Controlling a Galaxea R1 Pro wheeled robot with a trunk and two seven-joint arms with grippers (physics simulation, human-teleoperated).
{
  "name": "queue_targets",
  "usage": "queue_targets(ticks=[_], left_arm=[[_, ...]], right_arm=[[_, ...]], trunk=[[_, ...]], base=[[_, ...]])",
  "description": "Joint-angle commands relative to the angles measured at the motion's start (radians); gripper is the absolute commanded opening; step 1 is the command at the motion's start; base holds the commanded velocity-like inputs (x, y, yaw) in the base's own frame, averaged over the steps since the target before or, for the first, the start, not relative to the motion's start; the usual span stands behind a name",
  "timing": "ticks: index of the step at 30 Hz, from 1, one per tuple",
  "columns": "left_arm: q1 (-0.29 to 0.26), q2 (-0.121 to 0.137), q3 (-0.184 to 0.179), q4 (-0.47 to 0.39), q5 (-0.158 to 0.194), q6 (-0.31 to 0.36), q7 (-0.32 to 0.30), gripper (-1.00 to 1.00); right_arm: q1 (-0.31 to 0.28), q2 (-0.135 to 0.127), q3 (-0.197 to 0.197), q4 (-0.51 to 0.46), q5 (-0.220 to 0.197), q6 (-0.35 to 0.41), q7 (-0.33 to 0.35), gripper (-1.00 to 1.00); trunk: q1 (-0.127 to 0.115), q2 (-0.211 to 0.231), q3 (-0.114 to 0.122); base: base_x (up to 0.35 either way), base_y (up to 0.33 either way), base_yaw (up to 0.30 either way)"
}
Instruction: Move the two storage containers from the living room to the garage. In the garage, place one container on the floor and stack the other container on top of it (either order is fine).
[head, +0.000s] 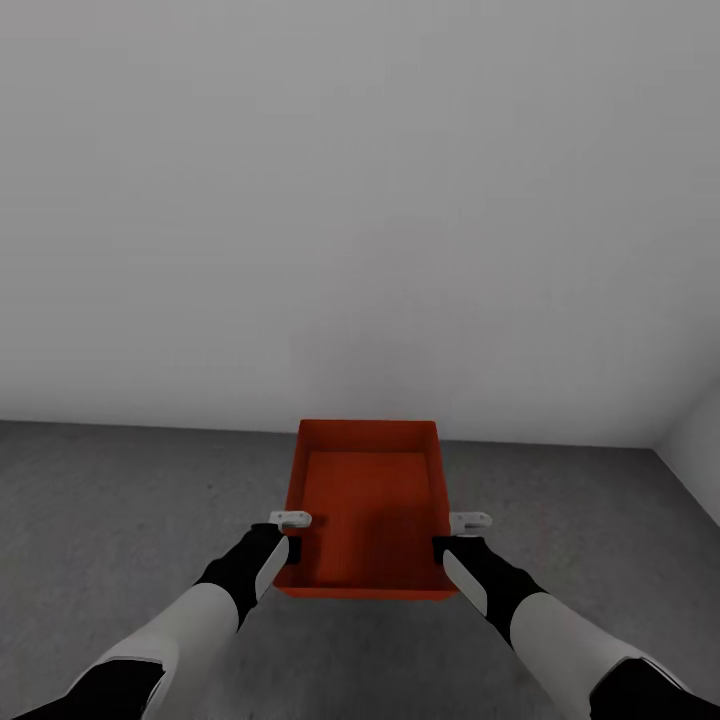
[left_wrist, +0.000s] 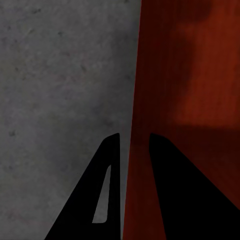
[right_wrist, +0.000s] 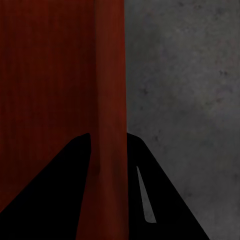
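The orange-red storage container (head: 368, 505) hangs level in front of the robot above the dark speckled concrete floor (head: 120, 510), its long axis pointing straight ahead at the plain grey-white wall (head: 360, 200). The left gripper (left_wrist: 131, 142) pinches its left side wall, one finger inside and one outside; the right gripper (right_wrist: 107, 140) clamps the right wall likewise.

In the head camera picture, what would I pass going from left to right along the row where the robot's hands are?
Grey concrete floor → left gripper, clamped on the bin's left wall → orange-red storage container → right gripper, clamped on its right wall → floor again → base of the white side wall.
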Motion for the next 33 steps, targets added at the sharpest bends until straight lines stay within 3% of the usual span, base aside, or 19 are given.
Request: queue_targets(ticks=[1,33], left_arm=[[0.001,0.0,-0.006,0.001,-0.026,0.011,0.011,-1.0],[0.001,0.0,-0.005,0.001,-0.026,0.012,0.011,-1.0]], right_arm=[[-0.002,-0.001,-0.022,-0.003,0.035,0.01,-0.01,-1.0],[-0.002,-0.001,-0.022,-0.003,0.035,0.01,-0.01,-1.0]], trunk=[[0.0,0.0,-0.002],[0.0,0.0,-0.052]], base=[[0.0,0.0,0.0],[0.0,0.0,0.0]])
